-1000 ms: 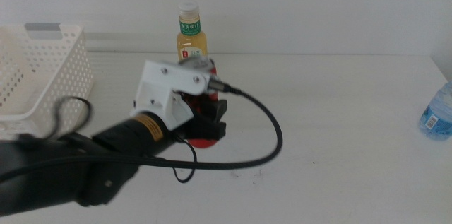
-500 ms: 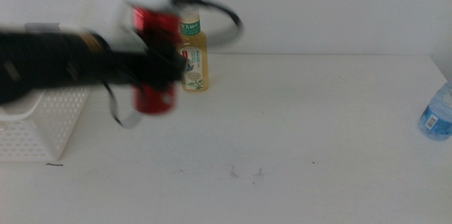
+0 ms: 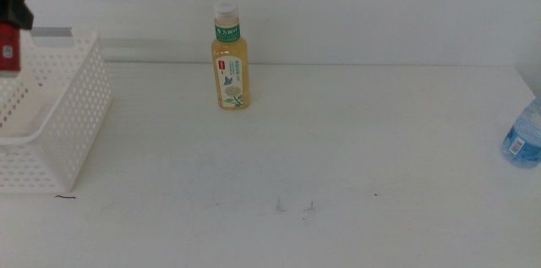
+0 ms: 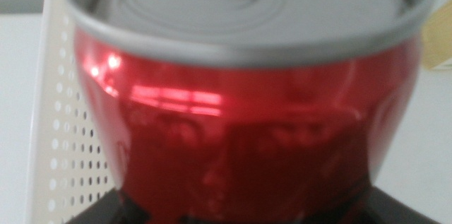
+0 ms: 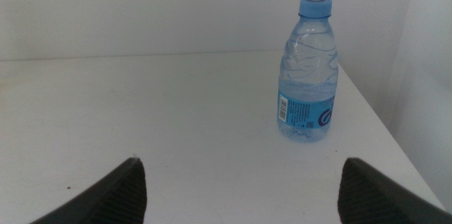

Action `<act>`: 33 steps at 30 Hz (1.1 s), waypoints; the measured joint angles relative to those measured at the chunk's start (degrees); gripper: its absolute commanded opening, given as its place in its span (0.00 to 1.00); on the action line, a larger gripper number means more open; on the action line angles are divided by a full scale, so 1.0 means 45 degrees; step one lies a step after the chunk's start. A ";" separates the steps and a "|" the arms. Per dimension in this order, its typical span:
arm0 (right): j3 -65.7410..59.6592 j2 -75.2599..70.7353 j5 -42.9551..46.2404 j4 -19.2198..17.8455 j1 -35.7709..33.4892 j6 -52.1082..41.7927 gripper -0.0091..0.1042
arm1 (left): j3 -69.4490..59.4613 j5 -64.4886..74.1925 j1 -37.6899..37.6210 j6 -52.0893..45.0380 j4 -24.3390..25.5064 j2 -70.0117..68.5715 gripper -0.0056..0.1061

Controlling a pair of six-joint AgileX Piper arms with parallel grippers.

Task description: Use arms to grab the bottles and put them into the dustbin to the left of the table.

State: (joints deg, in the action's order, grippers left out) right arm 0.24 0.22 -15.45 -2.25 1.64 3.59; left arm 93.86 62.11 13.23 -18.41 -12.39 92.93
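One of the three containers, the slim red aluminium soda can (image 4: 240, 111), is clamped in the left end effector (image 4: 240, 210), whose dark jaws are seen pressed against the can's lower sides. Within the last second the can has been lifted off the white flat counter (image 3: 338, 150) and swung away from the spot in front of the tea bottle; it is now held at the far left edge of the middle view (image 3: 7, 40), above the white perforated plastic basket (image 3: 59, 107), whose wall is seen just behind the can in the wrist view. Carrying the can to the basket is judged to be the step in hand.

Further off, the yellow tea bottle with white cap and green label (image 3: 229, 57) is left upright on the counter, well apart from the carrying end effector.

The right end effector (image 5: 240, 196) is held wide and empty, with the small clear blue-capped water bottle (image 5: 308, 68) standing ahead of it, near the counter's edge.
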 measured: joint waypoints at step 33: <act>0.0000 0.0000 0.0000 0.0000 0.0000 0.0000 0.84 | 0.0580 -0.1306 0.0733 -0.0305 0.1547 0.5459 0.44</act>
State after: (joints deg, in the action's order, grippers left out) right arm 0.24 0.22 -15.45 -2.25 1.64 3.59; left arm 96.48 56.23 16.53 -19.78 -5.43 117.49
